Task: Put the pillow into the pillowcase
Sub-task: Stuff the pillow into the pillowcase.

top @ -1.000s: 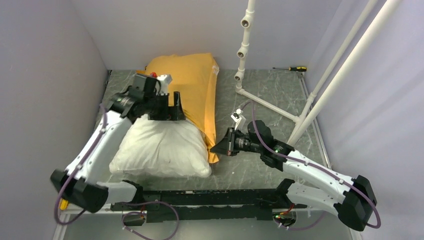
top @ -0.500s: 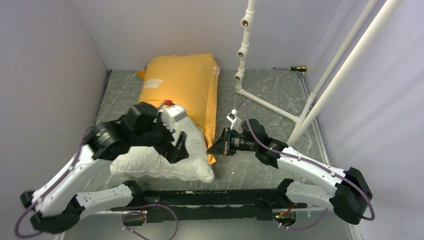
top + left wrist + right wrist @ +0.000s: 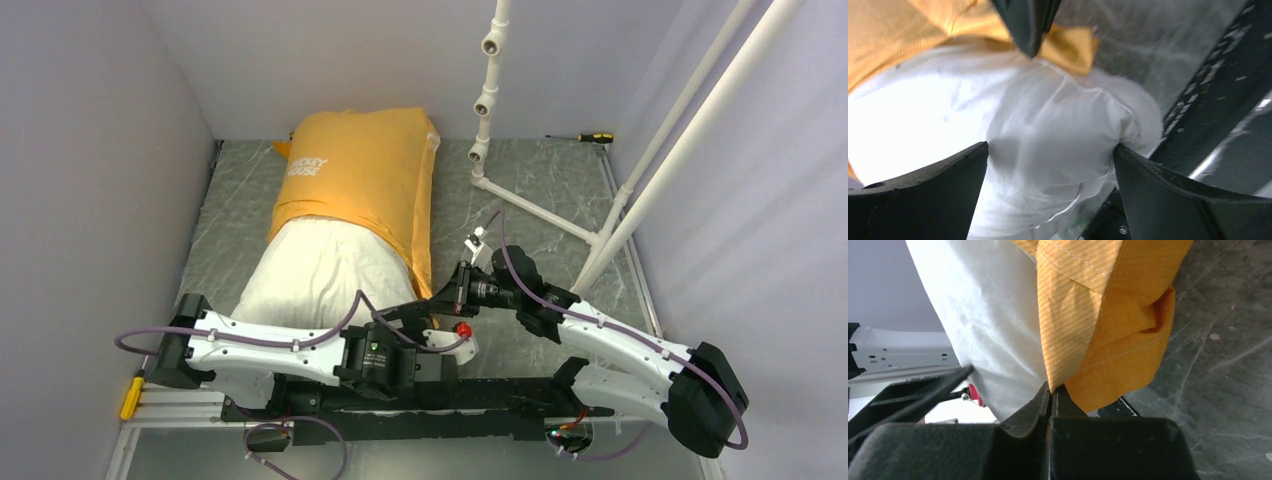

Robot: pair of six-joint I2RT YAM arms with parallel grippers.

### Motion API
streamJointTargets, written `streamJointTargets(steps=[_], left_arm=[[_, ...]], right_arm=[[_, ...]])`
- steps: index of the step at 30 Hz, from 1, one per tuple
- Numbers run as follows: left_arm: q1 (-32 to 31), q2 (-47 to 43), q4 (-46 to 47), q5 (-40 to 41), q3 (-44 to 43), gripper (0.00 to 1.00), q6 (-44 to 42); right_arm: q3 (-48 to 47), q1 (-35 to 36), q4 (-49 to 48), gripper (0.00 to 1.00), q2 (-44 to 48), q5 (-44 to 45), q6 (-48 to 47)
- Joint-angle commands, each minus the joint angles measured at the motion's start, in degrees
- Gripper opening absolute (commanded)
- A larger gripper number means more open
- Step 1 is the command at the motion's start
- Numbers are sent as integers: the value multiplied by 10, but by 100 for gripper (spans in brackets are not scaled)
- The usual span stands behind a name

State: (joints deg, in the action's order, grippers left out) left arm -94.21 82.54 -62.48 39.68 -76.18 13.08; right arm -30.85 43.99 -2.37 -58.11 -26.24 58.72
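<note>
Grey table (image 3: 550, 170) is viewed from above, the pillow (image 3: 315, 275) lodged halfway in the pillowcase (image 3: 365, 165), near end bare; left wrist: the left gripper (image 3: 1049, 147) is spread wide about that end; right wrist: the right gripper (image 3: 1050, 392) is clamped on the hem, which might be yanked free by hard pushing.

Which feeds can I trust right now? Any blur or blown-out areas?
Top view: sharp, evenly lit, no glare. Left wrist: background soft, pillow blown out white at left, left fingers fairly sharp. Right wrist: pillowcase weave crisp, table veins clear, right fingers slightly soft.
</note>
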Motion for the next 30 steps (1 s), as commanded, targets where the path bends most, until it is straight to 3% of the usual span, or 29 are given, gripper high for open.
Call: streamJointTargets(steps=[1, 3, 4, 7, 9, 12, 15, 20, 25, 30], left_arm=[[-5, -27, -40, 134, 70, 100, 52], [22, -25, -31, 134, 84, 98, 50], [38, -17, -35, 131, 82, 93, 52], [101, -8, 9, 114, 98, 50, 1], [155, -13, 47, 105, 111, 2, -30], [230, -49, 163, 110, 137, 0, -109], [328, -87, 277, 60, 138, 0, -223], [447, -62, 375, -1, 71, 0, -295], [477, 8, 431, -23, 16, 0, -297], [477, 18, 499, 2, 81, 0, -237]], right_arm=[[17, -6, -56, 0, 21, -26, 27], [16, -6, -53, 0, 23, -30, 27], [15, -7, -49, 0, 24, -31, 26], [11, -7, -43, 0, 32, -32, 25], [6, -7, -35, 0, 35, -37, 18], [3, -6, -25, 0, 38, -56, 6], [10, -4, -48, 0, 42, -102, 0], [16, 16, -80, 0, 63, -152, -14], [8, 63, -193, 0, 64, -164, 22], [-21, 120, -340, 0, 42, -146, 92]])
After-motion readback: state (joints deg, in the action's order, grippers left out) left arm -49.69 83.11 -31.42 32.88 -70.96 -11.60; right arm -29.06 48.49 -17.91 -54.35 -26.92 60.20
